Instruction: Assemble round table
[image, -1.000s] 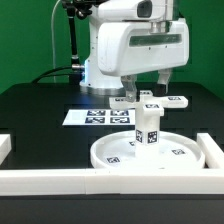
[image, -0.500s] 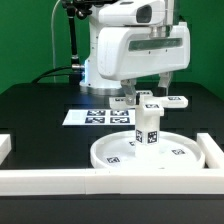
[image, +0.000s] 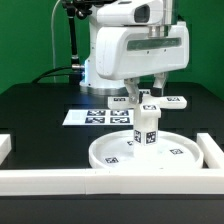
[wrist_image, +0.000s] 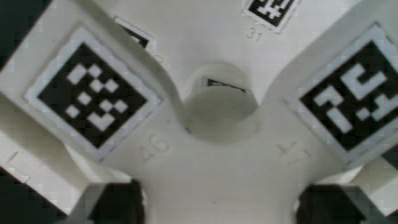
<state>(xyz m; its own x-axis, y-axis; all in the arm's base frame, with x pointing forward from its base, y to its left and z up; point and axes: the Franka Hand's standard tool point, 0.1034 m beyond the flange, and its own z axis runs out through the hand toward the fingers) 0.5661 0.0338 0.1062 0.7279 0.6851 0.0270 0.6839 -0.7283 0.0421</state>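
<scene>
The wide round disc (image: 120, 152) lies on the black table near the front rail. The short post (image: 147, 128) stands upright on its centre hub. The four-armed cross piece (image: 176, 100) sits on top of the post, its arms level. My gripper (image: 147, 92) reaches down from above, its fingers (image: 131, 86) either side of the cross's middle and closing on it. In the wrist view the cross piece (wrist_image: 214, 120) fills the picture with two tagged arms. The dark fingertips (wrist_image: 118, 205) close in on its sides, with my gripper (wrist_image: 228, 205) centred on it.
The marker board (image: 95, 116) lies flat behind the disc toward the exterior view's left. White border rails run along the front (image: 100, 181), the left (image: 4, 147) and the right (image: 213, 150). The arm's white base (image: 100, 60) stands at the back.
The hand has stayed in place, its fingers closing on the cross piece on the post. The disc has shifted slightly to the exterior view's left.
</scene>
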